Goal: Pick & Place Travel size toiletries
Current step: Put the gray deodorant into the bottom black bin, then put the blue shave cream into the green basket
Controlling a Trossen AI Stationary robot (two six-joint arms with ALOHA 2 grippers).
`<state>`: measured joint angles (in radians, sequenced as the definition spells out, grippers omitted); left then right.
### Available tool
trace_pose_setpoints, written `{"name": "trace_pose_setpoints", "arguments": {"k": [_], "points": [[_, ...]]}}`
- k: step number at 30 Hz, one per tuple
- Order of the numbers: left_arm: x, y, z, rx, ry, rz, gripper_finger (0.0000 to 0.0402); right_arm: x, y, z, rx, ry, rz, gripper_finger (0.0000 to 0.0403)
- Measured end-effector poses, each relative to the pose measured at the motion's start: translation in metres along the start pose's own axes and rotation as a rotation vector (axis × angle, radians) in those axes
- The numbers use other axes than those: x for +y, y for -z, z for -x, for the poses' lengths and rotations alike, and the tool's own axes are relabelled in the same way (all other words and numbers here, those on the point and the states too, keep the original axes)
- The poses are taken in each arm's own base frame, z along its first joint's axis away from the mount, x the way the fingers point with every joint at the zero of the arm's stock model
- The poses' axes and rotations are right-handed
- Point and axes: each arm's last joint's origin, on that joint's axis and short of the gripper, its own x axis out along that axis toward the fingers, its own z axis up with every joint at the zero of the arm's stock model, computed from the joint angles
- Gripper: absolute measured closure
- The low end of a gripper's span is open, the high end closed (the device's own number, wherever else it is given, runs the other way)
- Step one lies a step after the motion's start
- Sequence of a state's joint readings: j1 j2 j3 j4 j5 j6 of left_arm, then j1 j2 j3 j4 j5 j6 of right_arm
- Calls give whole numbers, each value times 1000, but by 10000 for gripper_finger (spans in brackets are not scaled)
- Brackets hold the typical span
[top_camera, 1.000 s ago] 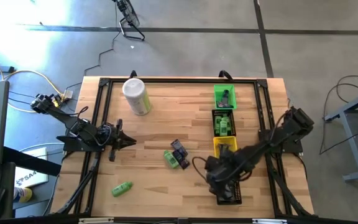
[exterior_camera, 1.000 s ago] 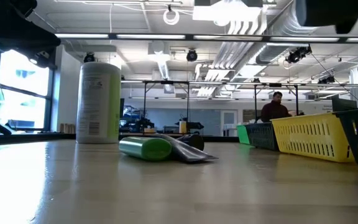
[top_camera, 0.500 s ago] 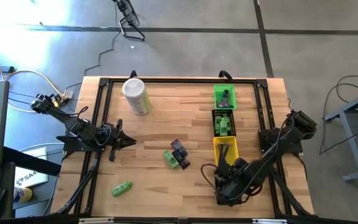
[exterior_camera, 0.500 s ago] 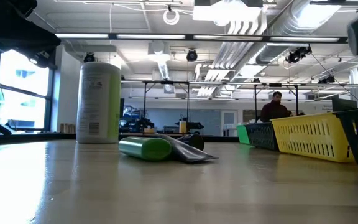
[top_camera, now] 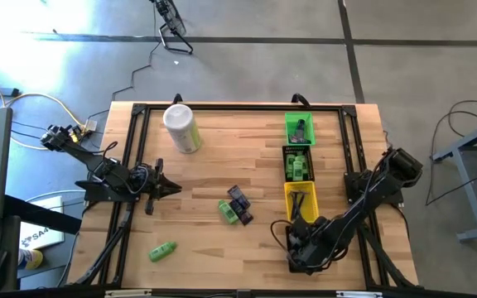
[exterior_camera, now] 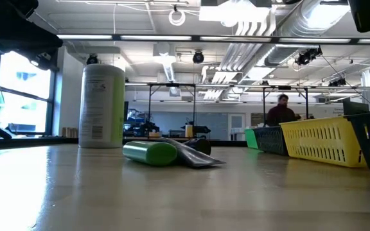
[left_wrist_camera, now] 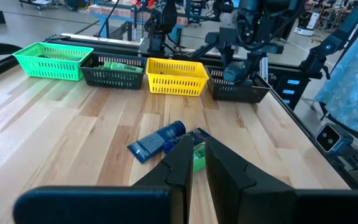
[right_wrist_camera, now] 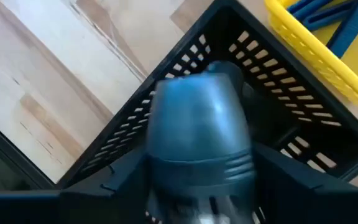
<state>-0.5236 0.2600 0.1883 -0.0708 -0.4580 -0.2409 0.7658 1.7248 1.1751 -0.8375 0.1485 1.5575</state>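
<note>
A blue-grey tube (right_wrist_camera: 197, 137) sits between the fingers of the right gripper (top_camera: 303, 245), cap end forward, directly above the black bin (right_wrist_camera: 166, 124) at the near end of the bin row; the gripper's jaws stand partly apart around the tube, and whether they actually press it I cannot tell. That black bin (top_camera: 309, 257) lies just on the near side of the yellow bin (top_camera: 299, 199), which holds thin blue sticks (right_wrist_camera: 328, 15). Next in the row come a second dark bin (top_camera: 297, 164) with bright green mini bottles inside, and then the green bin (top_camera: 298, 128) with a dark item in it.

Out on the open wooden surface (top_camera: 214, 165), a small cluster lies near the middle: a green mini bottle (top_camera: 228, 211) touching a blue tube (left_wrist_camera: 157, 140) and a dark tube (top_camera: 238, 199). Another green mini bottle (top_camera: 163, 251) lies alone, well apart, toward the near left corner. The large pale-green canister (top_camera: 181, 127) with a white lid stands upright near the far edge.

The left gripper (top_camera: 175, 189) waits well up over the left side of the surface, its fingers (left_wrist_camera: 179, 165) nearly together and holding nothing.

In the room behind, a person (exterior_camera: 280, 110) shows far off.
</note>
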Motion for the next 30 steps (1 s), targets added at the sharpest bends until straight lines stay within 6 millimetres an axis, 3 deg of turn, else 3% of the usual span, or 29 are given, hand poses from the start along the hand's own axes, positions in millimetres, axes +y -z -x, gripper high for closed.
{"name": "trace_pose_setpoints", "arguments": {"k": [6,10,17,25,30], "points": [[0,0,0,0,0,0,365,-2,-2,0,33,22,12,123],[0,0,0,1,0,0,365,-4,-7,1,132,33,-10,115],[0,0,0,1,0,0,365,-8,-29,12,265,-33,4,144],[0,0,0,3,0,-2,365,-14,-58,44,216,-208,22,186],[0,1,0,7,-1,-3,365,-21,-65,67,141,-284,22,209]]}}
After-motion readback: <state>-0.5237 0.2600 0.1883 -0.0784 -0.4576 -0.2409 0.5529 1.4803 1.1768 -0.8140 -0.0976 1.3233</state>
